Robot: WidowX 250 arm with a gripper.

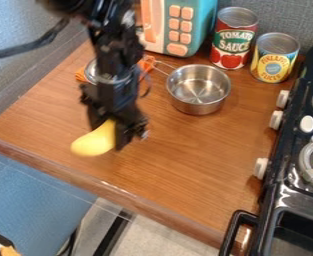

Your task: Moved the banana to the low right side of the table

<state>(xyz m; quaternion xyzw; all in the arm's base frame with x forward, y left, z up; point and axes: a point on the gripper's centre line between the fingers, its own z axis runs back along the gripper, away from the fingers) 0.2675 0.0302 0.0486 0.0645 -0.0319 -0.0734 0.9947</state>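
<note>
My gripper (pixel 118 135) hangs over the left part of the wooden table (pixel 179 170), pointing down, and is shut on the yellow banana (pixel 95 141). The banana sticks out from the gripper toward the lower left, above the table's front left area. Its upper end is hidden between the black fingers.
A steel pot (pixel 199 89) stands right of the arm. Behind it are a tomato sauce can (pixel 233 40), a pineapple can (pixel 275 59) and a teal toy microwave (pixel 179 25). Behind the arm lies an orange item (pixel 146 64). The black stove (pixel 295 185) borders the right side.
</note>
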